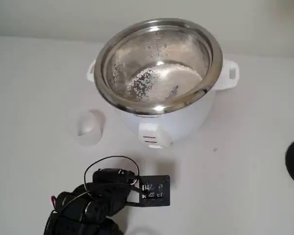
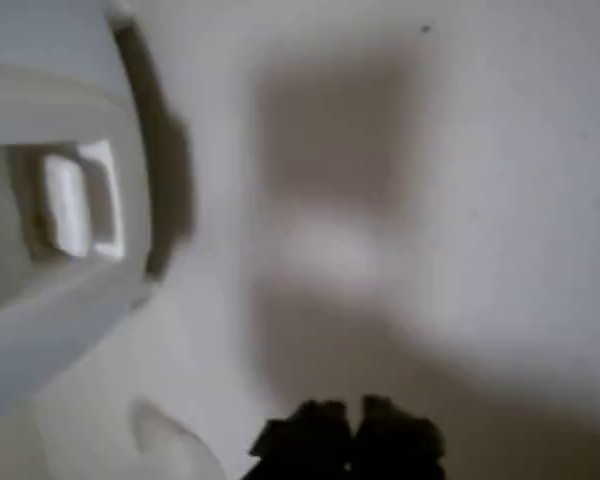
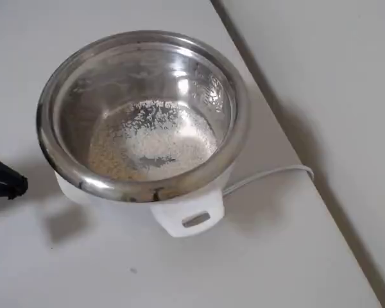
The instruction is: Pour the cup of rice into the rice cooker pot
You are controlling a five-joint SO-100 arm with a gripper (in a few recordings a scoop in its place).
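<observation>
Arm (image 1: pixel 88 205) low on table, apart from cup (image 1: pixel 88 127)

No text can be read with certainty. The rice cooker pot (image 1: pixel 159 63) carries embossed level marks on its inner wall, too small to read. The white cooker body (image 1: pixel 179 122) bears faint, illegible print below the rim.

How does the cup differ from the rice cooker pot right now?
The cup is small, translucent whitish plastic; the rice cooker pot is large, shiny steel. The cup stands on the table, apparently empty; the pot sits in the white cooker body and holds the rice. Both are upright and untouched.
</observation>
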